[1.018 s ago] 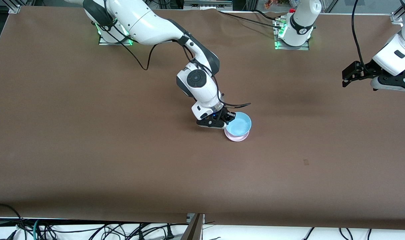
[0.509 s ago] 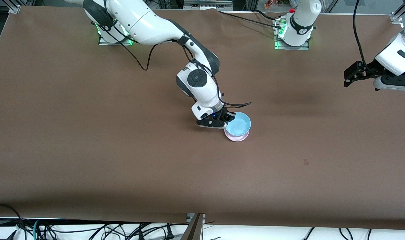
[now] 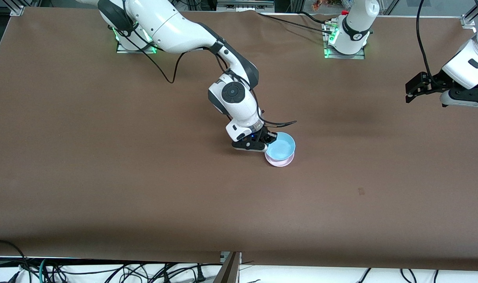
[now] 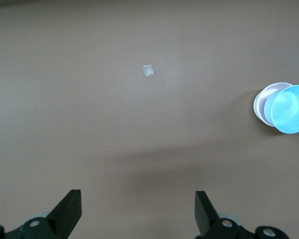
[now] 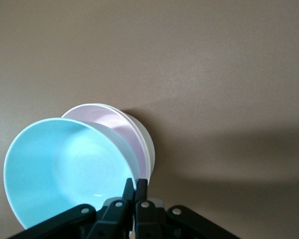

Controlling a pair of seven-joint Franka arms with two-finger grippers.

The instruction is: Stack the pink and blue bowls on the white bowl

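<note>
**Pinching the blue bowl over the stack**

Looking down from the front camera, I see my right gripper low near the middle of the brown table, fingers pressed together on the rim of the blue bowl. That bowl sits tilted just under my fingertips, over the pink bowl, whose rim peeks out on the side nearer the camera. My left gripper hangs in the air over the left arm's end of the table, well apart from the bowls, waiting.

From my left wrist, the fingers stand spread wide with nothing between them. Well away from them the blue bowl leans on the pink bowl, and a small pale scrap lies on the table (what it is I cannot tell).

From my right wrist, my fingertips pinch the blue bowl's rim. Right past it the pink bowl nests in the white bowl, of which only a thin edge shows.
</note>
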